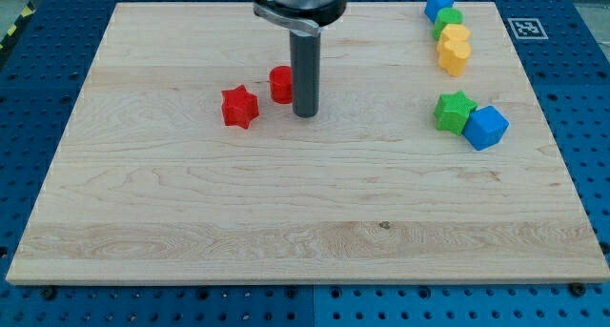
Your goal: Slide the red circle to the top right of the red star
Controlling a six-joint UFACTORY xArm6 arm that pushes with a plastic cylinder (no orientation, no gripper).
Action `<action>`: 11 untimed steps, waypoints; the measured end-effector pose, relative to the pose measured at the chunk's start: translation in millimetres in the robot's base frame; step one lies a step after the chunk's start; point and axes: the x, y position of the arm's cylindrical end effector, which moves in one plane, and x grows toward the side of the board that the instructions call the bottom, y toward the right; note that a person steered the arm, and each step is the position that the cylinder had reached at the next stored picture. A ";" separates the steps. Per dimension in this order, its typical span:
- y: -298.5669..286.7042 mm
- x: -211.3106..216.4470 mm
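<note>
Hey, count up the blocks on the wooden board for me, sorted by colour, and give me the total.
Red: 2, the red star block and the red circle block, which sits against the left of my tip.
Blue: 2.
Green: 2.
Yellow: 2, close together.
Total: 8

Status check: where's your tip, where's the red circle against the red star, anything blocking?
My tip hard against red circle, on its right. Circle sits just upper right of red star. Nothing in the way.
</note>
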 end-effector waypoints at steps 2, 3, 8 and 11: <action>15.1 -40.3; 15.1 -54.7; -41.1 -50.4; 101.3 -83.7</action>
